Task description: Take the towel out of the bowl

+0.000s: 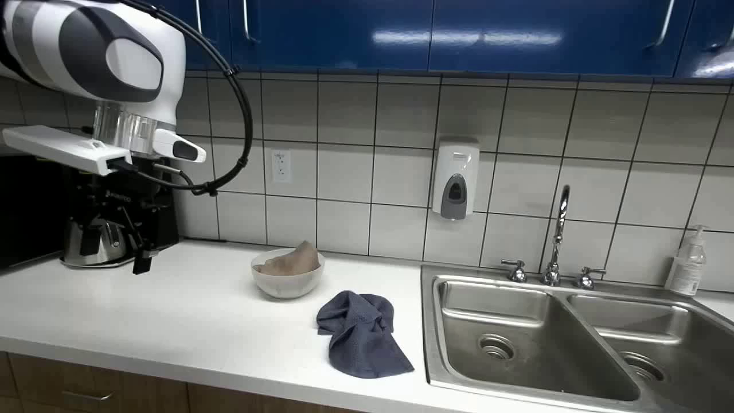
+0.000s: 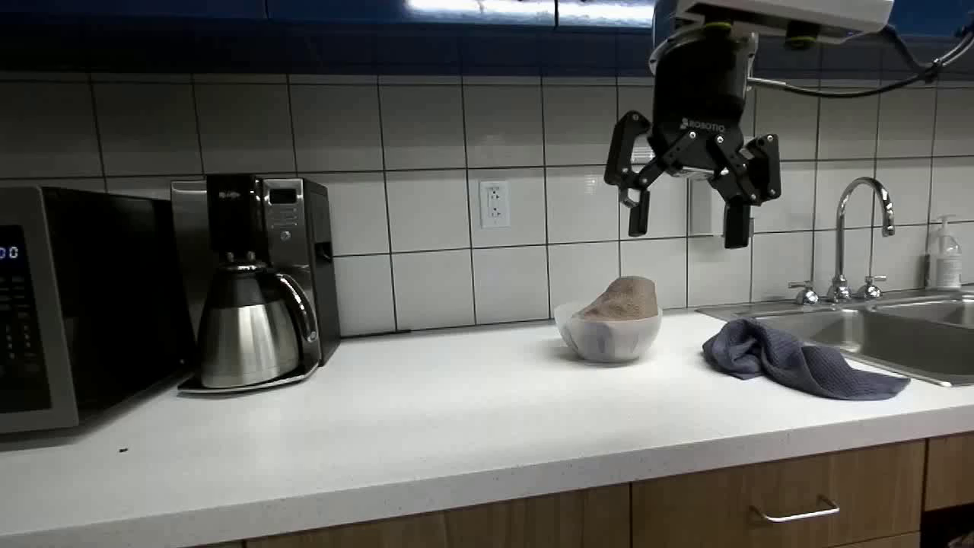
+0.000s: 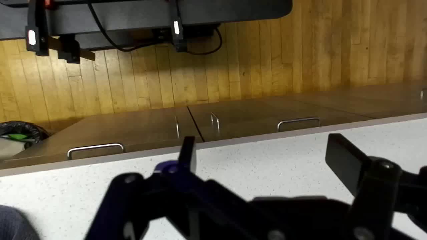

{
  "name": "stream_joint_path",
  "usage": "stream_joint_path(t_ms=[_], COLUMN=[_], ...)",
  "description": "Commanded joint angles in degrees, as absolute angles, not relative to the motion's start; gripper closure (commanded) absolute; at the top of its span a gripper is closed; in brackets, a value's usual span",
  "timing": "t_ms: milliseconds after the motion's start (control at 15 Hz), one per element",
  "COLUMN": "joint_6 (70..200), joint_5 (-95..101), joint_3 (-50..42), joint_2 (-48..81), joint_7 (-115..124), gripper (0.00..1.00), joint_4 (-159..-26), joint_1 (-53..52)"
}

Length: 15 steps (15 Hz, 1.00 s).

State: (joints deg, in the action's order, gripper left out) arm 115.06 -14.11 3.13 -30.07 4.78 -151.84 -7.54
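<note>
White counter (image 2: 456, 434) is running along a tiled wall (image 2: 426, 205). Brown towel (image 2: 628, 298) is sitting in the bowl (image 2: 612, 344), peaking above its rim; I'm judging its removal as wholly remaining. Blue towel (image 2: 799, 367) is lying between bowl and sink (image 1: 434, 332). My pincer (image 2: 687, 226), marked "ROBOTIQ", is hanging spread, holding nothing. Coffee maker (image 2: 285, 236) is bearing lettering, too small to be sure of.

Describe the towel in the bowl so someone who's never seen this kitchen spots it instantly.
On the white counter, between the coffee maker and the double sink, a pale bowl stands near the tiled wall. The towel rises above the bowl's rim; its brown colour sets it apart from the blue-grey towel crumpled nearer the sink.
</note>
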Motion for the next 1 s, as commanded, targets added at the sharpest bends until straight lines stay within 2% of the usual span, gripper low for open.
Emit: stream_joint_path(t_ms=[0,667,933], joint_6=[114.9,114.9,118.7], joint_5=[-14.4,-14.4,-9.3], joint_3=[3.6,3.6,3.7], joint_2=[-30.0,-30.0,-27.0], joint_7=[4.5,4.5,2.9], gripper=[0.0,0.0,0.0], joint_4=[-151.8,-151.8,-150.8], joint_1=[-7.0,-7.0,-5.3])
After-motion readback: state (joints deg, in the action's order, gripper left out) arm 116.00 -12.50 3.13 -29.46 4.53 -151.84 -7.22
